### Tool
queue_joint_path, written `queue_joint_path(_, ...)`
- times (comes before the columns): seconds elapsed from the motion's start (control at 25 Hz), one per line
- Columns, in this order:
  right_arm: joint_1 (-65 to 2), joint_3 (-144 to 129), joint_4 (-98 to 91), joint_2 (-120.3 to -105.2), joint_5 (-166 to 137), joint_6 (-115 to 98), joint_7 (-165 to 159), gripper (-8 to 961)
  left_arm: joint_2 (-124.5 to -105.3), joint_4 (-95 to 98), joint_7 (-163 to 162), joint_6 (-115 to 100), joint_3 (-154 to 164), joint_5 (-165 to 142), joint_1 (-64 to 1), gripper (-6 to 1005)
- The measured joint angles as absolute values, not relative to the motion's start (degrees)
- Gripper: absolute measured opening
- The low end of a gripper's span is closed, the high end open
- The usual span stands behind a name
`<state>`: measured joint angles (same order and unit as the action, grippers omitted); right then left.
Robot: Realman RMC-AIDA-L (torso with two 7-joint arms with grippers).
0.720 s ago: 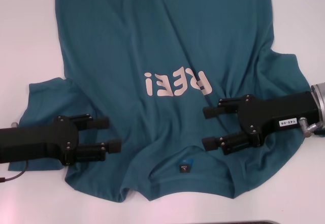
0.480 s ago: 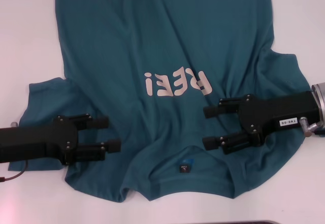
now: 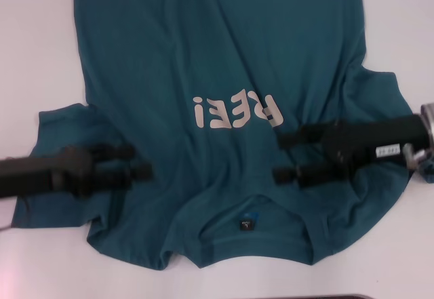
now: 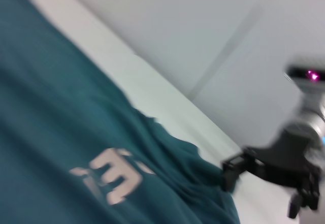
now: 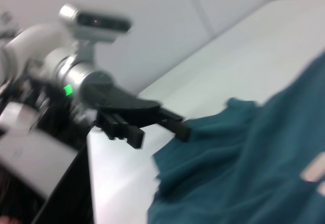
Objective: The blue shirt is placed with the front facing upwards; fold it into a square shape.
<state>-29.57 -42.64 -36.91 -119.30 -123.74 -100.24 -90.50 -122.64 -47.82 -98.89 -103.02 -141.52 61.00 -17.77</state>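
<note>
Both arms reaching inward over blue shirt [image 3: 224,62], left gripper [image 3: 139,163] spread, right gripper [image 3: 285,156] spread

Blue shirt [image 3: 224,62]: dark teal-blue, plain, with pale beige block letters [image 3: 235,111] on chest and small black label [image 3: 245,225] inside collar. Table [image 3: 34,41] was white. Left gripper [image 3: 139,163] and right gripper [image 3: 285,156] were black.

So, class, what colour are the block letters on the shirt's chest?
Pale beige block letters on the blue shirt, clearest in the head view.
</note>
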Motion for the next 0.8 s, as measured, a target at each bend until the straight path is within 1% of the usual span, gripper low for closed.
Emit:
queue_joint_path(0.16,-30.1,-39.1,-37.1,-118.48,-123.6,-99.2,-101.6,940,-120.36,-46.4,-114.8,-102.1,-144.5,61.1,-19.4,813)
queue_joint_path(0.32,-29.8,-34.7,-36.5,-118.0,-121.0,-100.7,-110.4,941,-119.5,-45.3,-128.0,-103.0,-150.3,61.4,-19.6,812)
queue_joint_path(0.36,-29.6,-33.7,-36.3,-117.82,-120.0,-100.9,-112.7,941,-119.31,-44.8,-130.3,-103.0,-151.6,61.4,-19.5,812)
queue_joint_path(0.52,-28.2,-29.6,-35.4,-116.96,-116.9,-101.1,-118.7,941,-117.54,-41.8,-135.6,-102.3,-156.5,61.1,-18.9,811)
queue_joint_path(0.64,-27.0,-26.9,-34.9,-116.48,-116.1,-100.8,-119.5,941,-115.73,-39.3,-138.1,-98.4,-157.4,60.7,-16.9,811)
queue_joint_path(0.76,-26.2,-26.0,-34.8,-116.14,-116.0,-100.2,-119.5,941,-115.4,-39.0,-139.1,-96.6,-157.5,60.6,-16.1,811)
queue_joint_path(0.8,-25.5,-25.6,-34.8,-115.83,-116.0,-99.9,-119.5,941,-115.33,-39.0,-139.4,-95.9,-157.5,60.4,-15.8,811)
